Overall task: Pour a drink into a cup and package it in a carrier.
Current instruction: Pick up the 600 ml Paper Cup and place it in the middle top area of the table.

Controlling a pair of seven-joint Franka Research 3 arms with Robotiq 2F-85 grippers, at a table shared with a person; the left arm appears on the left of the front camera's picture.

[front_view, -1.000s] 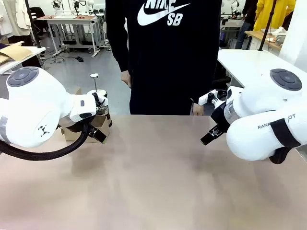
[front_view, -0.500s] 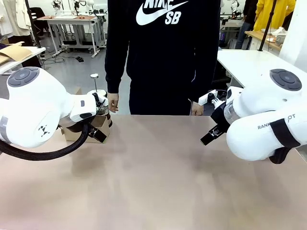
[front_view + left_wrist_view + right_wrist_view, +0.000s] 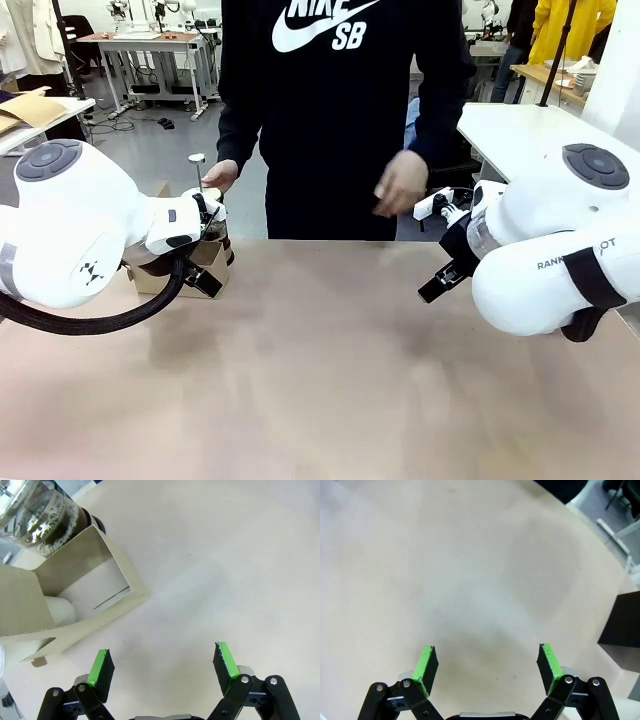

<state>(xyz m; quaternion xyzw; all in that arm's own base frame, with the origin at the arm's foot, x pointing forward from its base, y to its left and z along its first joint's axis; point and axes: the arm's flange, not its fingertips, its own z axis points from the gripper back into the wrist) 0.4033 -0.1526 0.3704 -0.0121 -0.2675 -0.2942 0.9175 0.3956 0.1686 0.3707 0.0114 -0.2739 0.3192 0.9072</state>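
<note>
Left gripper (image 3: 161, 654) and right gripper (image 3: 486, 652) stood open, empty; the carrier (image 3: 82, 552), judged light, crushable cardboard, warranted a gentle hold on its wall.

Tan table (image 3: 320, 380): glass jug (image 3: 42, 517) with dark liquid sits near its far-left edge, black box (image 3: 622, 625) stands on it near an edge. White bench (image 3: 505, 130) beyond the table's right.

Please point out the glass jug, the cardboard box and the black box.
glass jug (image 3: 40, 515): left wrist view, glass wall
cardboard box (image 3: 75, 555): left wrist view, open flap
black box (image 3: 625, 625): right wrist view, side face
</note>
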